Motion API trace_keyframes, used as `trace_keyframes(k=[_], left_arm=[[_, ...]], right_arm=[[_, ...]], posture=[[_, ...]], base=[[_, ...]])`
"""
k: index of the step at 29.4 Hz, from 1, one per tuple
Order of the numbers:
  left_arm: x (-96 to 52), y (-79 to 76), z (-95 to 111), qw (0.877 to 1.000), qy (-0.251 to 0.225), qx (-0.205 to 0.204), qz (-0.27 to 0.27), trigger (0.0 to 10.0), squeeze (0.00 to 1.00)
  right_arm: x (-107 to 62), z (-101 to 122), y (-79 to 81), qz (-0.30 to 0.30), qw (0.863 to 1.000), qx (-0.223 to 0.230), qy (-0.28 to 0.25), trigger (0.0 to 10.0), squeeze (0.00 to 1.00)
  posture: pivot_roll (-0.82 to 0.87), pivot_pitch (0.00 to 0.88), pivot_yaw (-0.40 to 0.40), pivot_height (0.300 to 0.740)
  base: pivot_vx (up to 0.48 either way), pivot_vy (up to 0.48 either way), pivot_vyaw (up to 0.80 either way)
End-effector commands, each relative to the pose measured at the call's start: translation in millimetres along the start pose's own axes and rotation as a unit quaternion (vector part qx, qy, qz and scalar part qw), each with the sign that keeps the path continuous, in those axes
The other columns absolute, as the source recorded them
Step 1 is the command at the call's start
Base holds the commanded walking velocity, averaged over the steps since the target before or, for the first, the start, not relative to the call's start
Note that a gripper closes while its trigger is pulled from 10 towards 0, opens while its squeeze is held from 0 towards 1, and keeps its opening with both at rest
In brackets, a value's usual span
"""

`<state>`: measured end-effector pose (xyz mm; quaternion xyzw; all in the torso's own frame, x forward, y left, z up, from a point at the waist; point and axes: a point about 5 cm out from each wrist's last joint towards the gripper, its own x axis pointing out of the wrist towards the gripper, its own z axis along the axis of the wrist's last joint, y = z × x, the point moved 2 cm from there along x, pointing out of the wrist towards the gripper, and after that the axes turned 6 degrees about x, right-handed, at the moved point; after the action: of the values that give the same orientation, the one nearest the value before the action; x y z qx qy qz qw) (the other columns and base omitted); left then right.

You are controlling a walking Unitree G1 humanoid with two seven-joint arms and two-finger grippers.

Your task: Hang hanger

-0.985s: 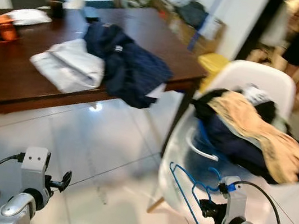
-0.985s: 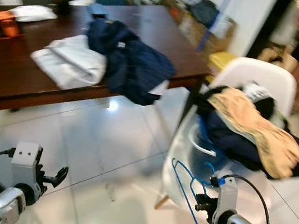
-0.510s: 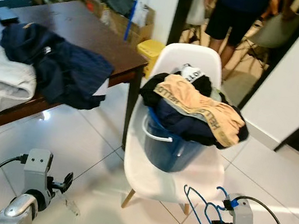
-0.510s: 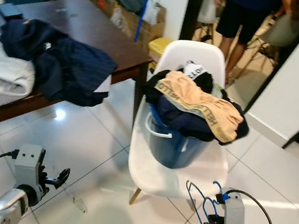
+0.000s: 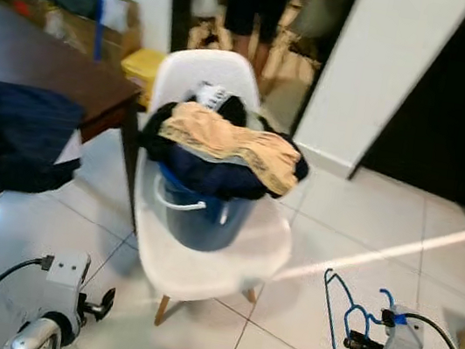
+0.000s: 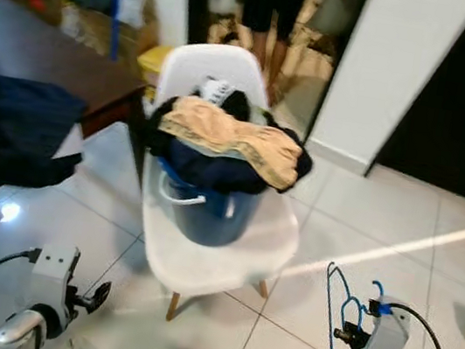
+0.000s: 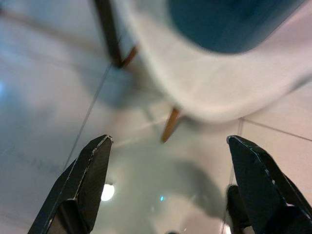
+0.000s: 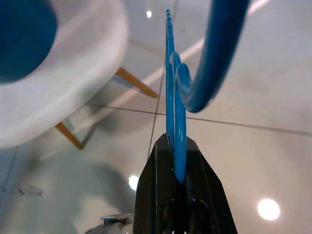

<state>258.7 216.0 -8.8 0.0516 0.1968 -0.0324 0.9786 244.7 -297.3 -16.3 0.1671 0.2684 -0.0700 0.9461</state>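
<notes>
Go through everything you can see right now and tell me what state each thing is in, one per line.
Hanger: blue, clamped in the right end effector, off the floor.
Right end effector: shut on the hanger.
Left end effector: open, holding nothing, high over the floor.
Bucket: blue, on the chair seat, heaped with clothes.
Clothes: spilling over the bucket rim.
Chair: white, upright.
Table: dark garment draped over its edge.

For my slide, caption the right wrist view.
Right claw shut on thin blue wire hanger beside white plastic chair.

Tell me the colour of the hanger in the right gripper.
Bright blue hanger; clearest in the right wrist view.
</notes>
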Motion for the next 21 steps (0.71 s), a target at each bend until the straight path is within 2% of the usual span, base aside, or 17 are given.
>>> trace_keyframes(k=[1,6,9,11,12,13,14,16,17,19,21], left_arm=[[-2.2,-2.1,-9.6,1.0,0.015,-0.002,-0.003,10.0,0.0],[-0.2,-1.6,-5.3,1.0,0.0,-0.006,0.001,10.0,0.0],[2.6,8.9,15.5,0.999,-0.045,0.001,0.017,10.0,0.0],[4.2,19.7,46.3,0.994,-0.098,0.017,0.038,10.0,0.0],[4.2,19.7,46.3,0.994,-0.098,0.017,0.038,10.0,0.0],[3.1,28.9,77.5,0.987,-0.147,0.032,0.064,10.0,0.0],[2.3,32.0,88.1,0.983,-0.163,0.037,0.075,10.0,0.0],[2.3,32.0,88.1,0.983,-0.163,0.037,0.075,10.0,0.0],[0.4,39.9,119.5,0.971,-0.21,0.047,0.105,10.0,0.0],[-1.0,42.7,133.1,0.964,-0.231,0.053,0.117,10.0,0.0],[-5.4,46.3,165.4,0.949,-0.28,0.06,0.134,10.0,0.0]], right_arm=[[-1.0,1.9,-2.4,0.002,1.0,0.025,-0.014,10.0,0.0],[-0.2,1.8,-1.8,0.01,0.999,0.03,-0.015,10.0,0.0],[0.1,2.3,-0.7,0.02,0.999,0.034,-0.018,10.0,0.0],[0.1,2.6,0.4,0.028,0.999,0.03,-0.019,10.0,0.0],[0.1,2.6,0.4,0.028,0.999,0.03,-0.019,10.0,0.0],[0.0,2.4,1.4,0.034,0.999,0.025,-0.018,10.0,0.0],[0.0,2.2,1.6,0.036,0.999,0.024,-0.018,10.0,0.0],[0.0,2.2,1.6,0.036,0.999,0.024,-0.018,10.0,0.0],[-0.1,1.5,1.2,0.037,0.999,0.026,-0.017,10.0,0.0],[-0.1,1.2,0.9,0.038,0.999,0.027,-0.018,10.0,0.0],[-0.3,0.3,0.6,0.039,0.999,0.028,-0.017,10.0,0.0]], posture=[[0.01,0.125,-0.012,0.74],[0.01,0.126,-0.015,0.74],[0.02,0.124,-0.021,0.74],[0.02,0.121,-0.023,0.74],[0.02,0.121,-0.023,0.74],[0.02,0.118,-0.023,0.74],[0.02,0.118,-0.023,0.74],[0.02,0.118,-0.023,0.74],[0.02,0.11,-0.021,0.74],[0.02,0.11,-0.021,0.74],[0.01,0.102,-0.018,0.74]], base=[[0.0,0.0,-0.8],[0.0,0.0,-0.8],[0.0,0.0,-0.8],[0.0,0.0,0.0],[0.0,0.0,0.0],[0.0,0.0,0.0],[0.0,0.0,0.0],[0.0,0.0,0.0],[0.0,0.0,0.0],[0.0,0.0,0.0],[0.311,0.0,0.0]])
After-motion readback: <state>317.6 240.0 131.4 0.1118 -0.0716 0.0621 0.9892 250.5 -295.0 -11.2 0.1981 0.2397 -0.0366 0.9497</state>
